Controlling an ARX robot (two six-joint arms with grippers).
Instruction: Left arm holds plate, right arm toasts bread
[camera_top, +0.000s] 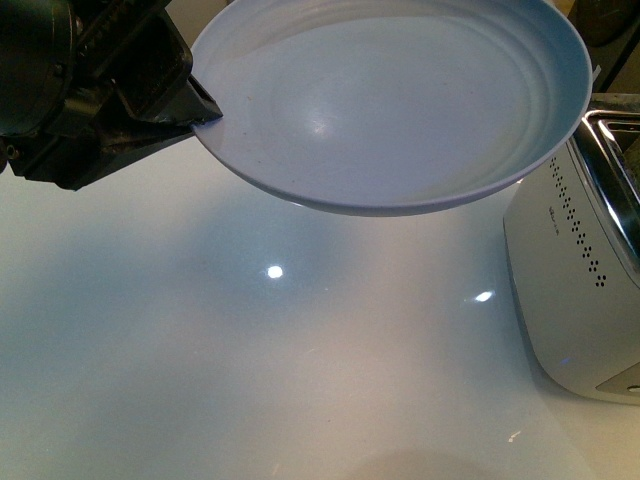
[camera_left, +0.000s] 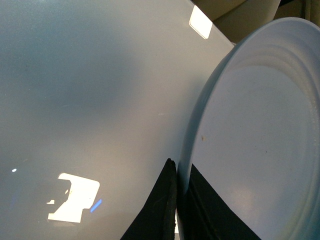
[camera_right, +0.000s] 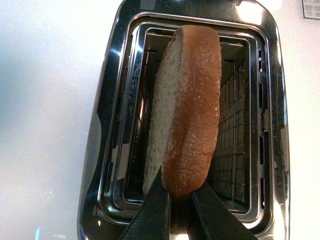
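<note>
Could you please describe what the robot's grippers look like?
The left gripper is black and angular, with a blocky dark housing and wedge-shaped jaws. Of the right gripper only two flat, matte black fingers show, narrowing toward their tips. No markings are visible.

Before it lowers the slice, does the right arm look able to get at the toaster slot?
Probably yes. The right claw holds the bread by one end right over the toaster, whose slot lies open beneath it; nothing I can see blocks the way down.
</note>
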